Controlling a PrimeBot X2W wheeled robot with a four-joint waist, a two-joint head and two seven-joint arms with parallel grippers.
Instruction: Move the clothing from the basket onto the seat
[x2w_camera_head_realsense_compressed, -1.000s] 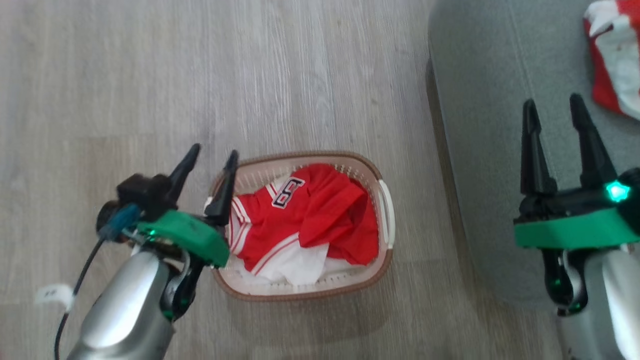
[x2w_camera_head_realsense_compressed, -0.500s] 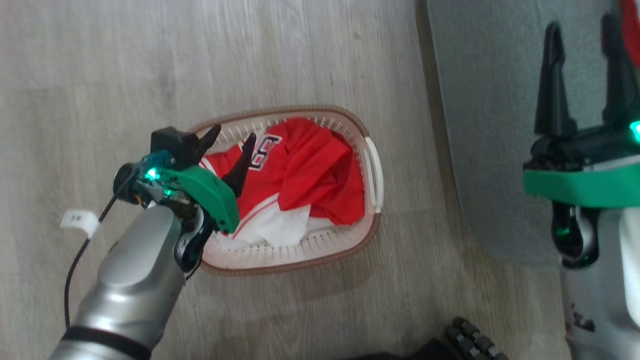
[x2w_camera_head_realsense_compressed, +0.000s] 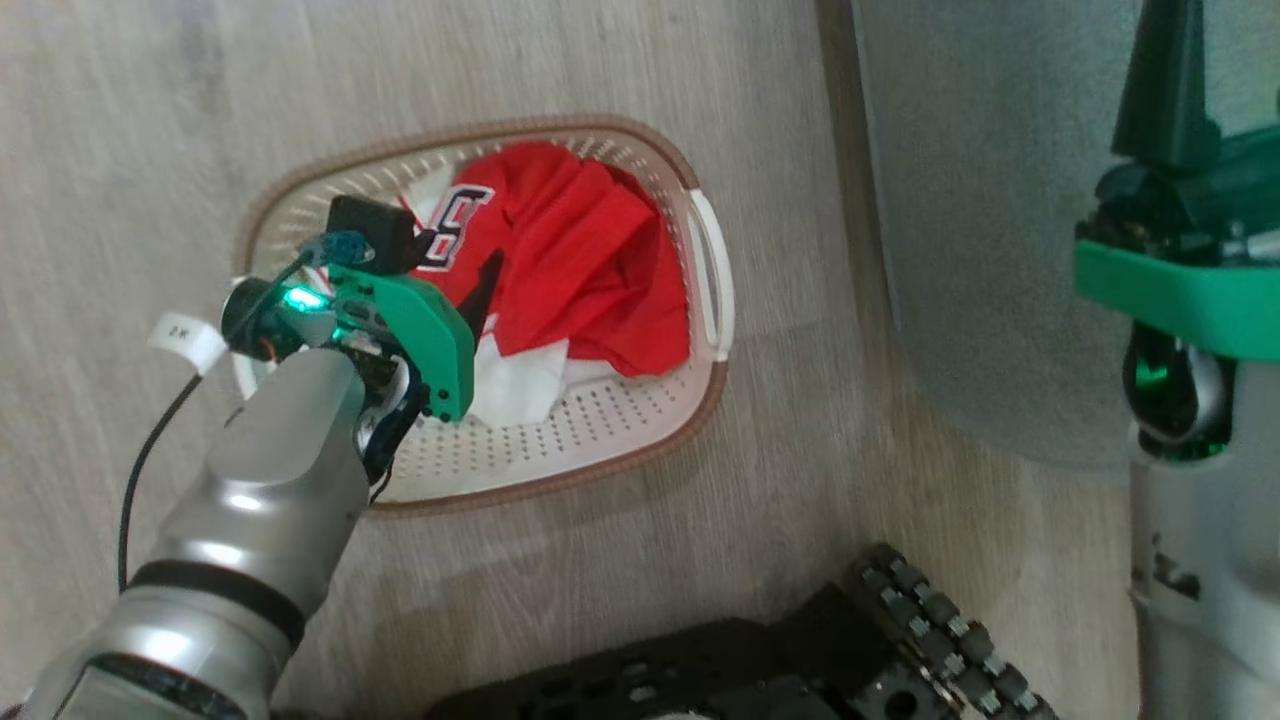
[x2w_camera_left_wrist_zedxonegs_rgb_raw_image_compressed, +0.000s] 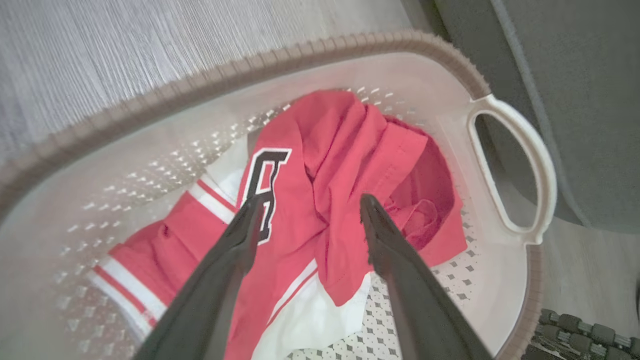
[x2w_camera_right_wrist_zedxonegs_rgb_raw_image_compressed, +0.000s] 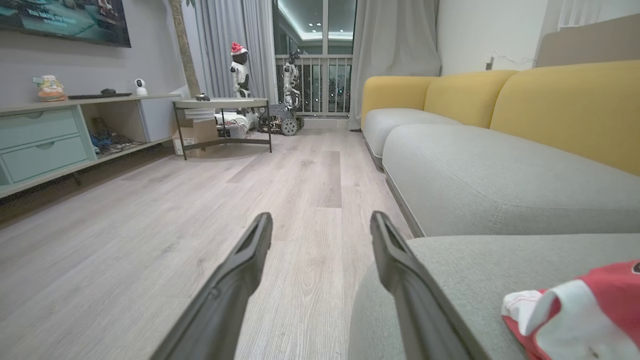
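Hanging inside the basket (x2w_camera_left_wrist_zedxonegs_rgb_raw_image_compressed: 200, 82) on the floor (x2w_camera_left_wrist_zedxonegs_rgb_raw_image_compressed: 125, 40), the left jaws are spread wide just above the red clothing (x2w_camera_left_wrist_zedxonegs_rgb_raw_image_compressed: 325, 150), holding nothing. To do this well, I think they should go lower, straddle a thick fold near the number (x2w_camera_left_wrist_zedxonegs_rgb_raw_image_compressed: 264, 180) and pinch tight, since shiny cloth may slip. The white piece (x2w_camera_left_wrist_zedxonegs_rgb_raw_image_compressed: 310, 325) underneath is partly hidden, so I cannot count the clothes. Farther off, the right jaws are spread and empty by the seat (x2w_camera_right_wrist_zedxonegs_rgb_raw_image_compressed: 465, 260), where another red and white piece (x2w_camera_right_wrist_zedxonegs_rgb_raw_image_compressed: 590, 310) lies, cut off.
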